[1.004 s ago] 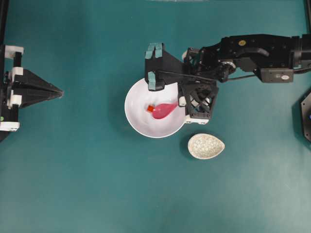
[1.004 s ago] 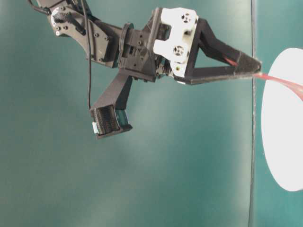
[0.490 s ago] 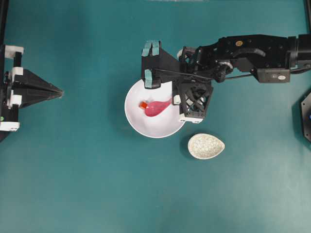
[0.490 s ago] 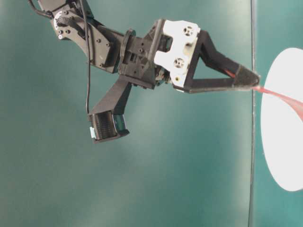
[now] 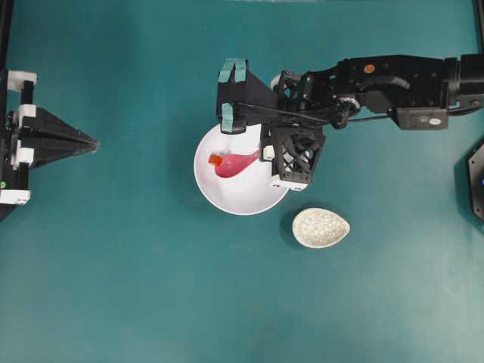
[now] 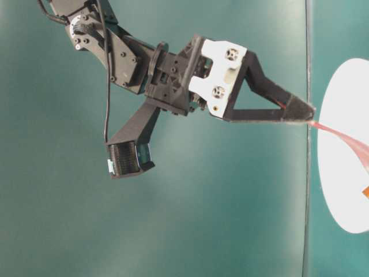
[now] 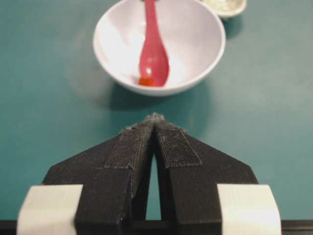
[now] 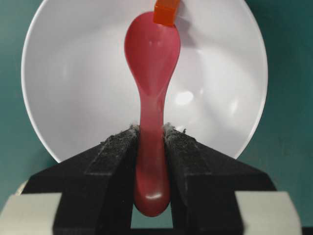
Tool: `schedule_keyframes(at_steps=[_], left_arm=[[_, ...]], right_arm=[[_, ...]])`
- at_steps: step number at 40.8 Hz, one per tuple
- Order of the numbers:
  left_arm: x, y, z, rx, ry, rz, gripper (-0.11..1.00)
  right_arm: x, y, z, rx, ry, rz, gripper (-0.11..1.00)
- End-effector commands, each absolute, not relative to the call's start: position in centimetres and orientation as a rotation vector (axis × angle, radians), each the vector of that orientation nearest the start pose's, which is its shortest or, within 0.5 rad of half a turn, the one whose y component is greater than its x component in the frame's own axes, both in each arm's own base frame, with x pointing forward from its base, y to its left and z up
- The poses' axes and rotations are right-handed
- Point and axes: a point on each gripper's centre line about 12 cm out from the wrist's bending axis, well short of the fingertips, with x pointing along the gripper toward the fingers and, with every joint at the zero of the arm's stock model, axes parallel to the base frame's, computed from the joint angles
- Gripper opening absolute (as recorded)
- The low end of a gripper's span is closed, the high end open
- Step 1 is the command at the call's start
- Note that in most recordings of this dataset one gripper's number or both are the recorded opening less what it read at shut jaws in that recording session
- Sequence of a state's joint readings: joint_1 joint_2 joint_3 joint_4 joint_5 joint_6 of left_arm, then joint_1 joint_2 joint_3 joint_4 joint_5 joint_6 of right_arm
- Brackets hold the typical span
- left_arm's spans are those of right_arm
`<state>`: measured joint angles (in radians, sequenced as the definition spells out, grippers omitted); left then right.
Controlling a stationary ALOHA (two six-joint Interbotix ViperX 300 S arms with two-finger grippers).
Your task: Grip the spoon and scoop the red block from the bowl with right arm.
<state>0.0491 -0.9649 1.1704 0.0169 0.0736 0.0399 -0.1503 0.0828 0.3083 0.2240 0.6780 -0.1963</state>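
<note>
A flat, matte teal-green tabletop (image 5: 136,287) fills every view from edge to edge, one even colour with no seams or markings. Light falls from above and is soft: the shadows on the surface are short with blurred edges, and a paler, hazy patch shows across the middle of the table-level view. Along the overhead view's left and right edges run narrow dark strips (image 5: 6,34). A thin dark vertical line (image 6: 306,138) crosses the table-level view near its right side.
</note>
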Motion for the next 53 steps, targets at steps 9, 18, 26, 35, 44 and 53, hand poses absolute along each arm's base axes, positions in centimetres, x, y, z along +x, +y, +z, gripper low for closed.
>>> schedule_keyframes(at_steps=[9, 18, 26, 35, 44, 53], left_arm=[[19.7, 1.0, 26.3, 0.053, 0.255, 0.044, 0.00], [19.8, 1.0, 26.3, 0.053, 0.253, 0.044, 0.00], [19.8, 1.0, 26.3, 0.053, 0.253, 0.044, 0.00], [19.8, 1.0, 26.3, 0.053, 0.253, 0.044, 0.00], [19.7, 1.0, 26.3, 0.053, 0.255, 0.044, 0.00], [19.8, 1.0, 26.3, 0.053, 0.253, 0.044, 0.00]], right_arm=[[42.0, -4.8, 21.8, 0.128, 0.995, -0.006, 0.24], [41.9, -4.9, 21.8, 0.137, 0.969, -0.021, 0.24], [41.4, -4.9, 21.9, 0.167, 0.955, -0.043, 0.24], [41.1, -4.9, 22.1, 0.169, 0.926, -0.053, 0.24], [40.9, -4.9, 22.2, 0.172, 0.920, -0.054, 0.24], [40.6, -4.9, 22.2, 0.187, 0.905, -0.067, 0.24]])
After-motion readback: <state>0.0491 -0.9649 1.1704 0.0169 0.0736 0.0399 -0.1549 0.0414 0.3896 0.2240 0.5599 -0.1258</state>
